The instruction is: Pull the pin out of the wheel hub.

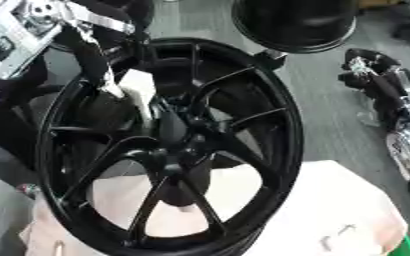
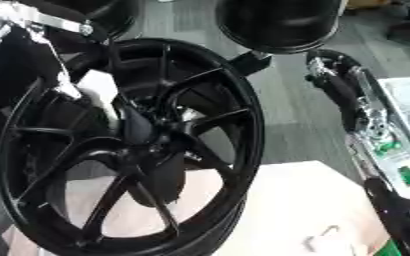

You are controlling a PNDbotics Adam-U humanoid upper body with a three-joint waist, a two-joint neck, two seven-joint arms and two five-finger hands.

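Standing tilted on its rim on a pale padded surface point(image 1: 348, 210), the black wheel point(image 1: 169, 150) fills the middle of both views, its spokes meeting at the hub point(image 1: 178, 135), where black on black hides any pin. Reaching in from the upper left, the left arm runs down to the left hand point(image 2: 138, 125), which is just inside the rim at the wheel's upper left, its fingers too dark and blurred to tell whether they are apart or closed. Well to that hand's right, the right hand point(image 1: 375, 82) hangs at the view's edge, partly cut off, its fingers equally unreadable.
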